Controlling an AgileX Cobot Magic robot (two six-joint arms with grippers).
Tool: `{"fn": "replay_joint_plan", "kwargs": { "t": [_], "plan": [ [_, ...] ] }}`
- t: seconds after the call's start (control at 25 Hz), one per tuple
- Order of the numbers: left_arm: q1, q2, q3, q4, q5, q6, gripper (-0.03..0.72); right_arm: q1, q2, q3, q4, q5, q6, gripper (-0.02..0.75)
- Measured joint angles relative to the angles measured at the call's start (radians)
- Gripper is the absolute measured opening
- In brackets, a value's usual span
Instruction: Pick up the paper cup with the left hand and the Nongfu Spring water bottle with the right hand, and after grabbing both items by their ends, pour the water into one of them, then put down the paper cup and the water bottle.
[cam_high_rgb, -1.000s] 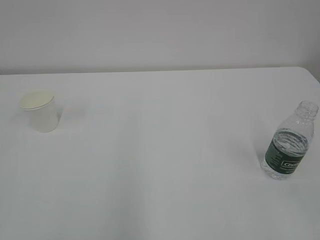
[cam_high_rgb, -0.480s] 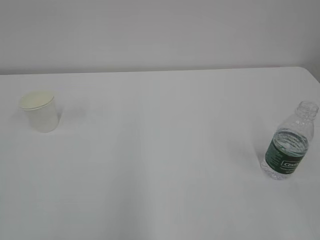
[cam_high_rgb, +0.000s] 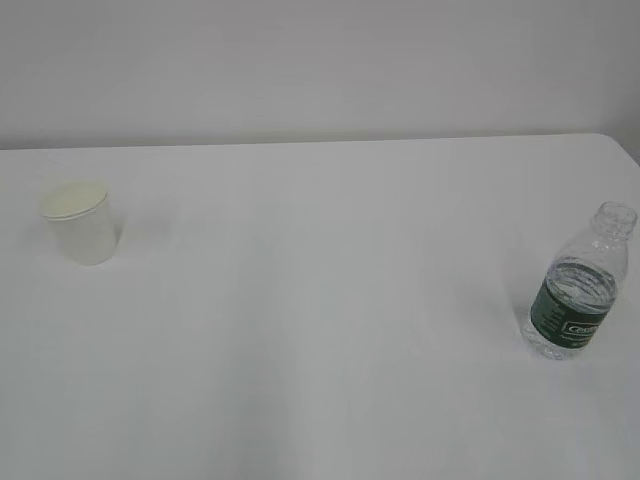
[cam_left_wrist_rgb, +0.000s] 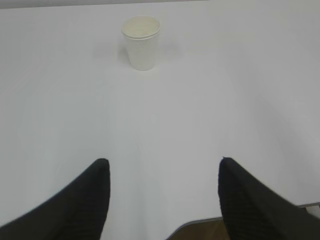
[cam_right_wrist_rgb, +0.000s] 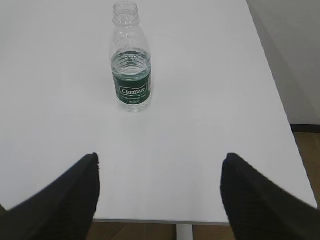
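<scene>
Paper cup (cam_high_rgb: 82, 228) stood upright on the white table (cam_high_rgb: 320, 300), far left side in the exterior view; rim up, nothing touching it. Cestbon water bottle (cam_high_rgb: 577, 285) stood upright near the right edge, well apart from the cup, capless, water (cam_right_wrist_rgb: 130, 63) level sitting just above the green label.

Neither arm appeared in the exterior view. Left wrist view: left hand (cam_left_wrist_rgb: 162, 170) with jaws spread wide and empty, held over the near edge of the table, cup (cam_left_wrist_rgb: 142, 42) well ahead and slightly left of the jaw centreline. Right wrist view: right hand (cam_right_wrist_rgb: 160, 167) likewise with jaws spread wide, nothing between them, bottle (cam_right_wrist_rgb: 131, 57) ahead and left of centre.

Progress, judged: essentially at the start. No item grasped, no lift, no pour; cup interior could not be checked for water from these angles, though the bottle looked partly full. Remaining: approach and grip cup with left, bottle with right, lift both, tip the bottle into the cup, set both back down.
</scene>
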Motion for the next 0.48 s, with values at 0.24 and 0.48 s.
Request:
{"fn": "replay_joint_plan", "kwargs": {
  "t": [0.24, 0.48],
  "plan": [
    [0.0, 0.0, 0.0, 0.0, 0.0, 0.0, 0.465, 0.0, 0.0, 0.0, 0.0, 0.0, 0.0, 0.573],
    [0.0, 0.0, 0.0, 0.0, 0.0, 0.0, 0.462, 0.0, 0.0, 0.0, 0.0, 0.0, 0.0, 0.573]
  ]
}}
